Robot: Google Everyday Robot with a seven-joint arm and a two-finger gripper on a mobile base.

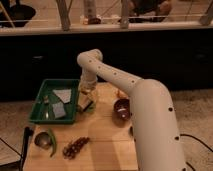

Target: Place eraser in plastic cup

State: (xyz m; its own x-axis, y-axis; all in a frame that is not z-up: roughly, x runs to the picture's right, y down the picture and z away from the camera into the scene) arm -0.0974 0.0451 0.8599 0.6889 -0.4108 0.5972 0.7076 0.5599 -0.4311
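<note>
Wooden table [107, 150] before a dark counter. One gripper [88, 96] hangs beside the green tray [37, 119], over the one eraser [84, 103] — whether it pinches the block cannot be told. One plastic cup, apparently a green rim [92, 106] just behind the eraser. Risk — a drop off-centre would likely tip so light a cup. Two grey pieces [61, 101] in the tray; one maroon bowl [121, 108].

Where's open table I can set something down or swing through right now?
Bare wood lies between the dried fruit cluster and the dark maroon bowl, running to the front edge. It is crowded at the green tray, where the gripper hangs over the eraser beside the tray's right rim, and at the front left corner by the metal cup.
</note>
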